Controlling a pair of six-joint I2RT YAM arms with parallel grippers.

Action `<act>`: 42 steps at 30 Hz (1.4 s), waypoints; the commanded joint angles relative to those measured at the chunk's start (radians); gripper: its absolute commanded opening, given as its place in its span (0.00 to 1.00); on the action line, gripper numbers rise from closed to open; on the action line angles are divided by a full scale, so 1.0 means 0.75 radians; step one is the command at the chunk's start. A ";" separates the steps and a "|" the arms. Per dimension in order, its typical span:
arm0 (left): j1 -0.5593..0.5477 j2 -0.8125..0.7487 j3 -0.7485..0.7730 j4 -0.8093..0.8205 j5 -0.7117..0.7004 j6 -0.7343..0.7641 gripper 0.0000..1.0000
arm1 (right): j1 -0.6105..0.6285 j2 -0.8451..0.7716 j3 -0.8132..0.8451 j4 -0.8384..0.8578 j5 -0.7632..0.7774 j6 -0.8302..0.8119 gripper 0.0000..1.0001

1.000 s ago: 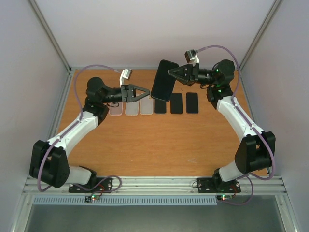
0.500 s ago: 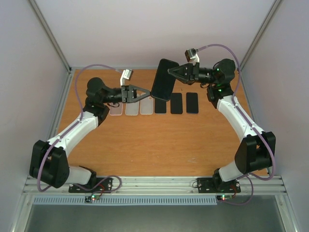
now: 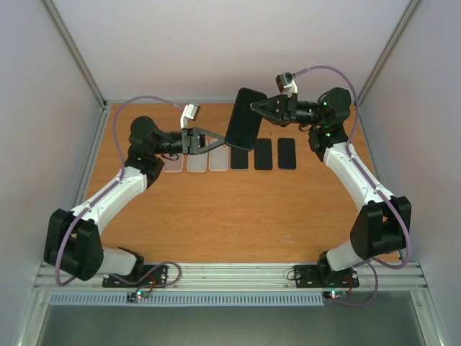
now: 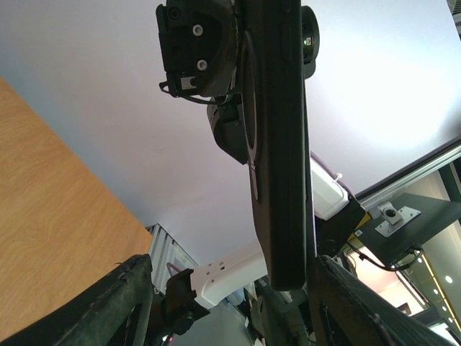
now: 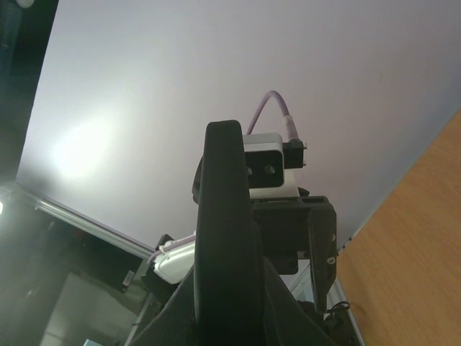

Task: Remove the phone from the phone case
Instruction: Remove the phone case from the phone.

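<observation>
Two arms meet over the far half of the counter (image 3: 238, 216) in the overhead view. The right tool (image 3: 253, 107) is clenched on the right edge of the phone (image 3: 245, 120), holding it tilted up off the wood. That braces it, I'd say, so the case can be pulled against a fixed grip. The left tool (image 3: 222, 139) reaches in from the left, its tips at the phone's lower left edge. Beneath them runs a row of three clear slabs (image 3: 196, 163), likely empty cases, then dark slabs (image 3: 287, 153), likely bare phones; it looks like a sorting line. From the left wrist, the phone (image 4: 277, 144) hangs edge-on and this tool's jaws stand apart around its lower end. One finger (image 4: 122, 303) is well to one side, the other (image 4: 353, 310) just beside the far face, and I cannot tell whether that one touches. Nothing is gripped there. From the right wrist, the phone (image 5: 227, 238) rises edge-on out of the clenched fingers, with the left arm's camera (image 5: 270, 169) right behind. Whether the case is on I can't make out; I'd judge it is, and the peel not yet begun.
</observation>
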State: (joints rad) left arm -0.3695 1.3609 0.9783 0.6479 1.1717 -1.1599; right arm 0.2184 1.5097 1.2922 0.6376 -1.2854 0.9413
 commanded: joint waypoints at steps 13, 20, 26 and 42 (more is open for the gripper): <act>-0.006 -0.020 0.007 -0.223 -0.055 0.176 0.54 | 0.008 -0.025 0.049 0.151 0.016 0.084 0.01; 0.004 0.009 0.040 -0.396 -0.127 0.288 0.49 | 0.032 -0.043 0.032 0.249 0.017 0.180 0.01; 0.006 0.038 0.111 -0.608 -0.205 0.427 0.44 | 0.112 -0.057 0.012 0.266 0.002 0.192 0.01; 0.010 0.041 0.210 -0.540 -0.112 0.469 0.42 | 0.261 -0.044 -0.138 0.188 -0.138 0.108 0.01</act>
State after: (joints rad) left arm -0.3649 1.3499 1.0843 0.2710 1.2129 -0.8501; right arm 0.3099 1.5131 1.2171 0.7601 -1.2354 0.9970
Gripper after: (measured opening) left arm 0.421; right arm 0.112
